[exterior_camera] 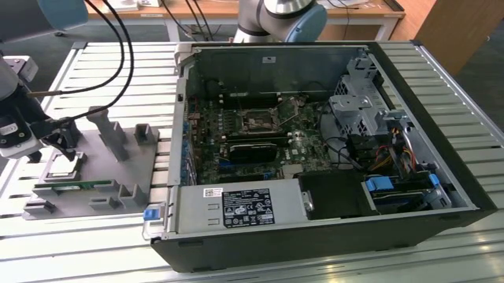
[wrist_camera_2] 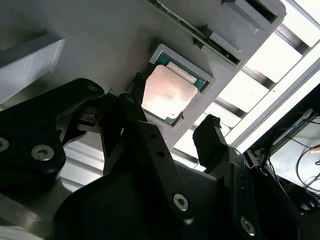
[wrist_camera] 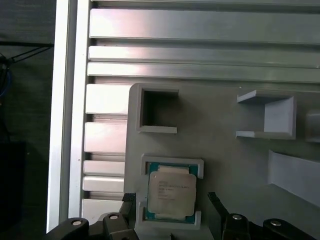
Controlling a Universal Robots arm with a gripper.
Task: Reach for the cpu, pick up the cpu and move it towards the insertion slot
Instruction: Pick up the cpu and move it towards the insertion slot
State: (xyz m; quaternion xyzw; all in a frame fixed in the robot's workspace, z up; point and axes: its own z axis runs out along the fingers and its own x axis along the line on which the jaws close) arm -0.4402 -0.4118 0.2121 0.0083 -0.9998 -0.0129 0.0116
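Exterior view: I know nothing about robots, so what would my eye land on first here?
The big open computer case dominates the exterior view's right, its motherboard bare, the shiny-framed insertion slot near its middle. At the exterior view's left the cpu lies in a grey holder; in the second wrist view the black fingers stand open either side of it.

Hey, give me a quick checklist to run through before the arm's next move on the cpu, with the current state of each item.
1. Open end effector: ok.
2. Its fingers on opposite sides of the cpu: ok.
3. The cpu lying flat in the pocket of the grey fixture: ok.
4. The cpu gripped: not ok, not yet held.
5. The memory stick apart from the fingers: ok.
6. The insertion slot unobstructed: ok.
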